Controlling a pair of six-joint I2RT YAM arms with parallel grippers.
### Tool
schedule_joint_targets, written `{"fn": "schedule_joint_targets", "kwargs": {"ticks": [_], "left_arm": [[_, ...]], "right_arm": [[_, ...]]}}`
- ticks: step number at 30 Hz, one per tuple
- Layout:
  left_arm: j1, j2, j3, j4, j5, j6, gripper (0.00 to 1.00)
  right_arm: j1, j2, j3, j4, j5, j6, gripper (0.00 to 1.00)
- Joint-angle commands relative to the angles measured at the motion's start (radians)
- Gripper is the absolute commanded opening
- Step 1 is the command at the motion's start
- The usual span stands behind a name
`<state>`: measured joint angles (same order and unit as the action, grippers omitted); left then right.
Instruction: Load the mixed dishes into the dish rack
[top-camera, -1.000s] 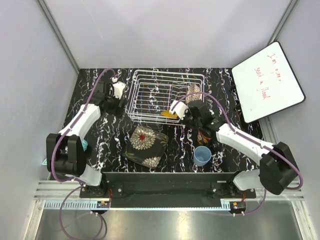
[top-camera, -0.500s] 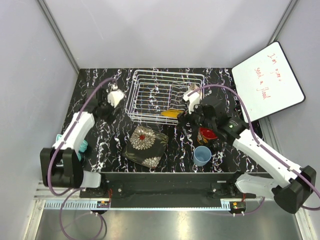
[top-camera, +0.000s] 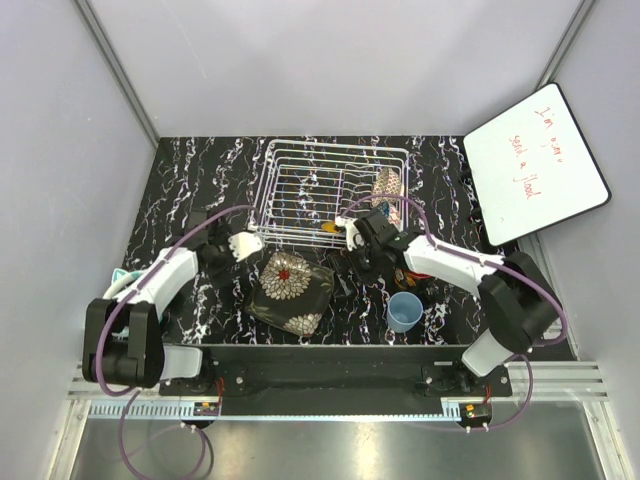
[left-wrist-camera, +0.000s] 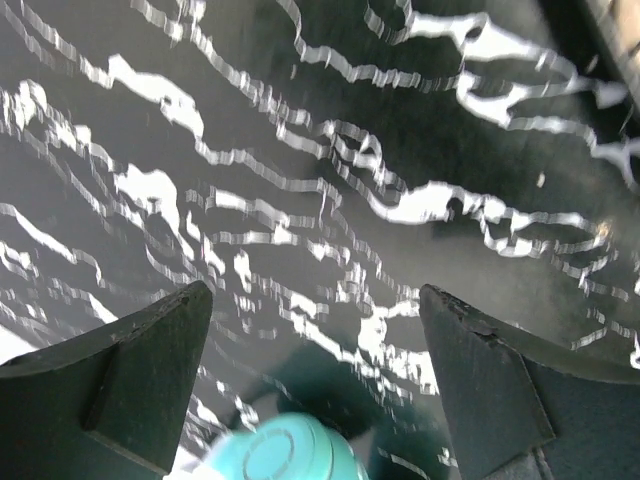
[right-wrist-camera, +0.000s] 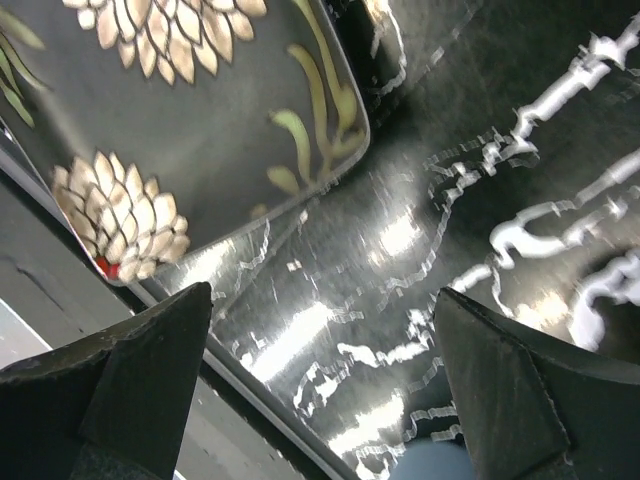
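The white wire dish rack (top-camera: 335, 190) stands at the back of the table. In it a yellow-orange plate (top-camera: 331, 228) leans at the front, and a speckled bowl (top-camera: 386, 183) sits at its right end. A dark squarish plate (top-camera: 292, 292) (right-wrist-camera: 180, 130) with flower patterns lies in front of the rack. To its right are the light-blue cup (top-camera: 405, 311) (right-wrist-camera: 440, 466) and the red mug (top-camera: 411, 275), the mug partly hidden by my right arm. My right gripper (top-camera: 350, 272) (right-wrist-camera: 320, 370) hangs open and empty between plate and cup. My left gripper (top-camera: 234, 248) (left-wrist-camera: 315, 370) is open and empty, left of the dark plate.
Teal headphones (top-camera: 118, 280) (left-wrist-camera: 285, 455) lie at the table's left edge, near my left arm. A white board with red writing (top-camera: 535, 165) leans at the back right. The table's front edge (right-wrist-camera: 150, 330) runs well in front of my right gripper.
My right gripper opened, let go of the yellow-orange plate in the rack and drew back toward the front. My left arm swung from beside the rack down toward the dark plate.
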<state>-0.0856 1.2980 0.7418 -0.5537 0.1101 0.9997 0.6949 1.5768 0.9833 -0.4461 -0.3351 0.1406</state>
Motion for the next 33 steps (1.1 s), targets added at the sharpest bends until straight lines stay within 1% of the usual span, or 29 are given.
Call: {"fn": "schedule_joint_targets", "kwargs": {"ticks": [1, 5, 8, 11, 15, 18, 22, 26, 29, 33], "left_arm": [[-0.055, 0.046, -0.001, 0.086, 0.046, 0.014, 0.9], [-0.108, 0.073, -0.001, 0.109, 0.028, 0.027, 0.9], [-0.115, 0.099, -0.001, 0.118, 0.005, 0.037, 0.9], [-0.115, 0.107, -0.018, 0.13, -0.019, 0.06, 0.9], [-0.115, 0.084, -0.088, 0.182, -0.026, 0.115, 0.89], [-0.12, 0.087, -0.105, 0.207, -0.023, 0.105, 0.89], [-0.135, 0.081, -0.122, 0.199, -0.024, 0.076, 0.88], [-0.141, 0.026, -0.176, 0.196, -0.013, 0.082, 0.88], [-0.154, -0.006, -0.2, 0.178, 0.0, 0.064, 0.88], [-0.163, -0.048, -0.196, 0.115, 0.016, 0.04, 0.88]], "right_arm": [[0.008, 0.044, -0.017, 0.142, -0.077, 0.086, 1.0], [0.008, 0.083, -0.087, 0.309, -0.108, 0.172, 1.0], [0.008, 0.147, -0.11, 0.388, -0.151, 0.22, 1.0], [0.011, 0.17, -0.094, 0.382, -0.162, 0.217, 1.0], [0.017, 0.19, -0.083, 0.382, -0.171, 0.229, 1.0], [0.017, 0.212, -0.069, 0.382, -0.203, 0.225, 1.0], [0.017, 0.235, -0.048, 0.365, -0.211, 0.22, 1.0], [0.017, 0.261, -0.025, 0.351, -0.219, 0.214, 1.0], [0.014, 0.278, -0.009, 0.345, -0.229, 0.209, 0.98], [0.011, 0.288, 0.005, 0.319, -0.219, 0.194, 0.98]]}}
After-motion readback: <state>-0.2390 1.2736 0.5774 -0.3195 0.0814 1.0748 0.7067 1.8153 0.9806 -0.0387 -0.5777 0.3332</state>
